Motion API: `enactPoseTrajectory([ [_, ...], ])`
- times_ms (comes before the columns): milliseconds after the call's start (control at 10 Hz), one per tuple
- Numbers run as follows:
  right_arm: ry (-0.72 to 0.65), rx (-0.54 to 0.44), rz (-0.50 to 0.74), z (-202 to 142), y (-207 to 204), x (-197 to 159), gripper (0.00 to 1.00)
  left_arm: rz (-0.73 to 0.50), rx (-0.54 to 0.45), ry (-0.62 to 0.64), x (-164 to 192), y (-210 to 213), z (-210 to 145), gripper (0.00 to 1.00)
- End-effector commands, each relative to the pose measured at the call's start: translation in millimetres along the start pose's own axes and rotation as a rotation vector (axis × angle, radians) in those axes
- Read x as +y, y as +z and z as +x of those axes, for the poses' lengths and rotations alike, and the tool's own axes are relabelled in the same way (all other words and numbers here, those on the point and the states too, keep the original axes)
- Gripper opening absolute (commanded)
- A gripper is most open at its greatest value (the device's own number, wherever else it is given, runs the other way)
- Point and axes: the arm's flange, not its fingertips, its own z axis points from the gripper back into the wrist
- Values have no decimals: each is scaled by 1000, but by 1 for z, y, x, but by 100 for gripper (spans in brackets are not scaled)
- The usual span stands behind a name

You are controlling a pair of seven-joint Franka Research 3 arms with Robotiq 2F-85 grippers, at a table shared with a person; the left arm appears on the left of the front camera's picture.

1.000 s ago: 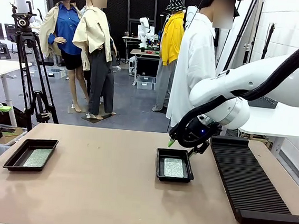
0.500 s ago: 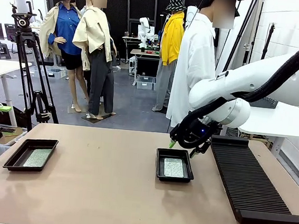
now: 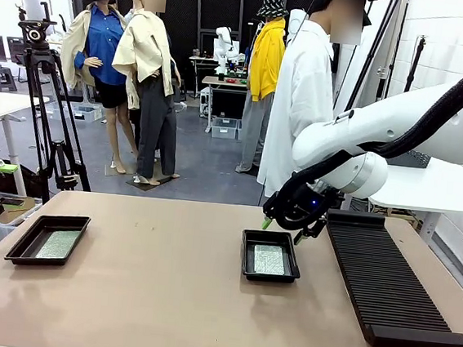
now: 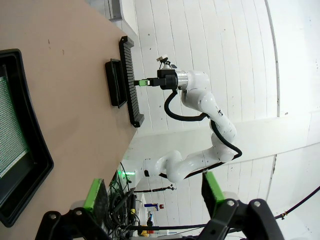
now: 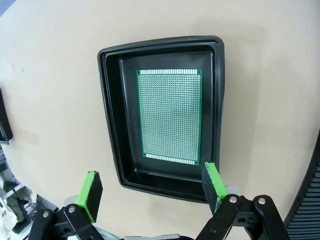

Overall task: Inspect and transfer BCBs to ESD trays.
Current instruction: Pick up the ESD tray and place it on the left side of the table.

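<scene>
Lying lengthwise at right of frame on a tan table [image 3: 162, 298]: long black ribbed rack [image 3: 385, 278]. Standing behind, upper centre: mannequin in white coat [image 3: 300, 98]. Standing at upper left: camera tripod [image 3: 44, 114].

On the bench [image 3: 162, 298], one ESD tray [image 3: 23, 245] sits far left and another [image 3: 246, 253] right of centre, each holding a BCB [image 3: 57, 244] [image 3: 269, 259]. A slotted rack [image 3: 385, 283] lies right of the central tray. The right tool [image 3: 286, 225] hangs over that tray's far edge.

Two black ESD trays [image 3: 270, 256] [image 3: 47, 239] well apart on the table, each holding one flat green BCB [image 3: 268, 259] [image 3: 57, 244].
</scene>
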Motion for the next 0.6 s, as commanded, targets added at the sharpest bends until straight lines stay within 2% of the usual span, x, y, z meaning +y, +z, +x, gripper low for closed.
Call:
enactPoseTrajectory([
  [0,-7,-3,7,0,0,0,100,0,-1,-4,-2,1,0,100],
  [500,-7,-3,7,0,0,0,100,0,-1,-4,-2,1,0,100],
])
